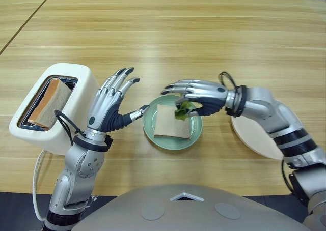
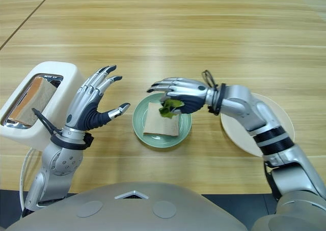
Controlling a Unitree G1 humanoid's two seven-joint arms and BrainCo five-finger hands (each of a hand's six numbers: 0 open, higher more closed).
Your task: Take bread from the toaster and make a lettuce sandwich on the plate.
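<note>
A cream toaster [image 1: 76, 96] stands at the left with one bread slice [image 1: 51, 104] sticking out of its slot. A green plate [image 1: 153, 132] in the middle carries a second bread slice [image 1: 170, 123]. My right hand [image 1: 201, 96] hovers over the plate's right side, fingers curled on a green lettuce leaf [image 1: 184, 109] held just above the bread. My left hand [image 1: 112, 104] is raised between the toaster and the plate, fingers spread and holding nothing.
A cream plate [image 2: 239, 132] lies at the right, partly under my right forearm. The toaster's white cord [image 1: 35, 182] hangs over the table's near left edge. Bare wooden table [image 1: 178, 37] stretches behind.
</note>
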